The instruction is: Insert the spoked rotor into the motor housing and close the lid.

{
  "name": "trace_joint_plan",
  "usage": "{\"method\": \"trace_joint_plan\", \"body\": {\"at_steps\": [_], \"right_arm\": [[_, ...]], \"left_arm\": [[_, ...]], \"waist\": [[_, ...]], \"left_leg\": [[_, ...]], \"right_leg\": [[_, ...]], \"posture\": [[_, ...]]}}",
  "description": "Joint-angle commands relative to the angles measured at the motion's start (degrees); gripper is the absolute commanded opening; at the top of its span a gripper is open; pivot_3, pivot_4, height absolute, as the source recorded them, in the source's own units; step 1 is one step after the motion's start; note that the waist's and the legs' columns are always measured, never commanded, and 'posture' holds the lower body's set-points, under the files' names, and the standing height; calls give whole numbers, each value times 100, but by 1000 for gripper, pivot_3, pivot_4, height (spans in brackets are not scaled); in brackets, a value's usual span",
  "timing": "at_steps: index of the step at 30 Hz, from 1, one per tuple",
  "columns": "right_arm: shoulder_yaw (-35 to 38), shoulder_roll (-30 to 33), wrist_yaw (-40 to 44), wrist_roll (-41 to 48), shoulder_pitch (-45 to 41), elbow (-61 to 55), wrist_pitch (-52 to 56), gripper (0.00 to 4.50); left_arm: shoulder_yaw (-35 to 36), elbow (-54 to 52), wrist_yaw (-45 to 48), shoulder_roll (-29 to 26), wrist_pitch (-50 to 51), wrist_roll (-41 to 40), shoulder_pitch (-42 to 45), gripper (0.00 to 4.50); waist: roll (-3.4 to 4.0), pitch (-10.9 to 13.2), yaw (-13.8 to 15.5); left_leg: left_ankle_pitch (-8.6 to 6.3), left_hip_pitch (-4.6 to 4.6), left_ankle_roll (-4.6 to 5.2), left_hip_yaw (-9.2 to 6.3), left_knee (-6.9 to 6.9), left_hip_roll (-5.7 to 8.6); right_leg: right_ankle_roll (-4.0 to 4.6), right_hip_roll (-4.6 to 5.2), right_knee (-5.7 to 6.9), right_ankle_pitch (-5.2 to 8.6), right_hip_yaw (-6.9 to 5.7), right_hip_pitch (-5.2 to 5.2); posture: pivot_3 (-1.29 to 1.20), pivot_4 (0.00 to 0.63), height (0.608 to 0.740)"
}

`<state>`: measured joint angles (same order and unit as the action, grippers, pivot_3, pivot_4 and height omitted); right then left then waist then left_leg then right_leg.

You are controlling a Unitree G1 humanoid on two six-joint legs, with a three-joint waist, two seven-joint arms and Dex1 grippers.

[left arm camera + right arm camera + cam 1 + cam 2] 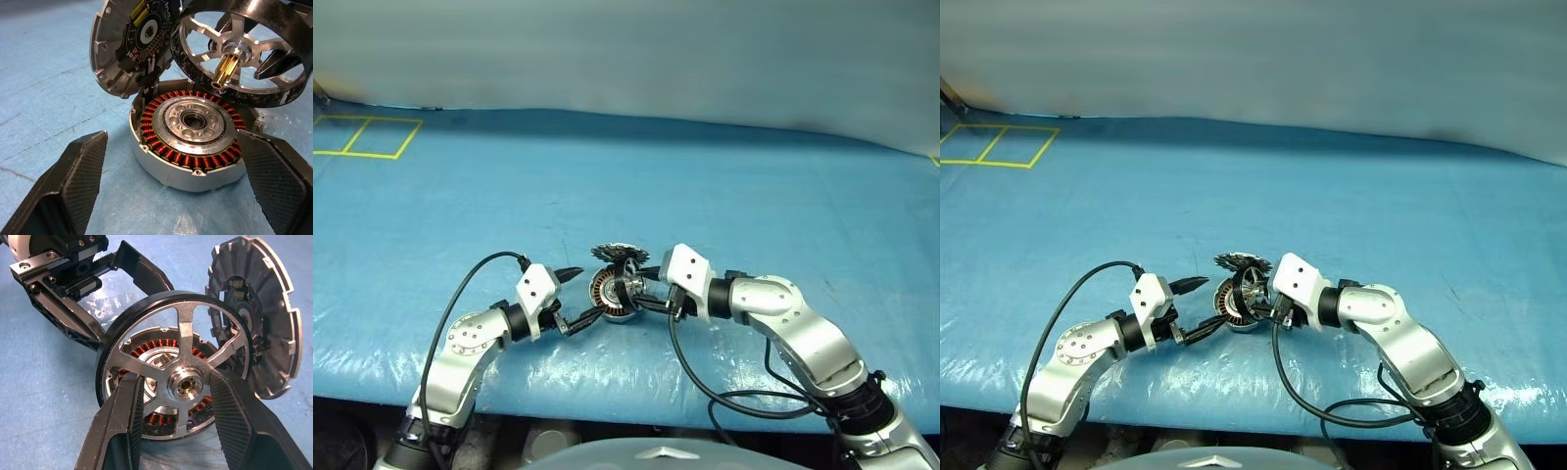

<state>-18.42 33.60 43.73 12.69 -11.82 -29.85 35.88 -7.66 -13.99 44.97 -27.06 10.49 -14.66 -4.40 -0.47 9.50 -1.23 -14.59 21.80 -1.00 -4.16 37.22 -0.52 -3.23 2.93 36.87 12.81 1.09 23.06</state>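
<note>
A blue plastic sheet (724, 186), wrinkled and shiny in places, covered the desk, and a pale plain wall stood behind it. Some yellow tape lines (367, 137) marked squares at the far left corner.

Near the front edge, the motor housing (188, 142) lay flat on the sheet with its ring of copper windings facing up. The lid (129, 46) stood open on its hinge at the far side, with the dark segmented face turned toward the housing. The right claw (178, 404) held the spoked rotor (178, 374) by its spokes, one finger on each side of the hub. The rotor was tilted and hung just above the housing, not yet seated; its brass shaft (226, 73) pointed down toward the centre hole. The left claw (176, 181) was wide open, its fingers on both sides of the housing but apart from it.

Several things could go wrong from here, in my judgement. Because the rotor was tilted, the shaft could miss the bearing hole and the rim could jam on the windings. The housing was not clamped, so a push from the side could slide it on the smooth sheet. The upright lid stood close to the rotor and could be knocked shut too early.
</note>
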Motion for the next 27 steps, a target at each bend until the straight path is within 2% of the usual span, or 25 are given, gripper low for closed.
{"method": "trace_joint_plan", "body": {"at_steps": [1,12,19,27], "right_arm": [[-12,67,2,-151,-159,-45,-183,1754],[-423,254,173,-632,-302,160,-449,1754],[-482,131,93,-797,-353,254,-449,3970],[-292,-29,172,-604,-346,186,-481,3970]], "left_arm": [[-23,-114,-8,54,-134,-15,5,4500],[-88,-423,-11,89,90,-123,64,4500],[-96,-484,-64,83,201,-112,117,4500],[18,-406,51,-29,233,-246,37,4500]], "waist": [[0,0,2],[-1,0,7],[-1,0,5],[-1,0,3]], "left_leg": [[0,0,0,0,0,0],[0,0,0,0,1,1],[0,0,0,-1,1,1],[0,0,0,-1,1,1]], "right_leg": [[0,0,0,0,0,0],[0,0,-1,0,0,-1],[-1,0,0,-1,0,-2],[-2,0,0,-2,0,-1]], "posture": [[0,150,740],[0,150,740],[0,150,740],[0,150,740]]}}
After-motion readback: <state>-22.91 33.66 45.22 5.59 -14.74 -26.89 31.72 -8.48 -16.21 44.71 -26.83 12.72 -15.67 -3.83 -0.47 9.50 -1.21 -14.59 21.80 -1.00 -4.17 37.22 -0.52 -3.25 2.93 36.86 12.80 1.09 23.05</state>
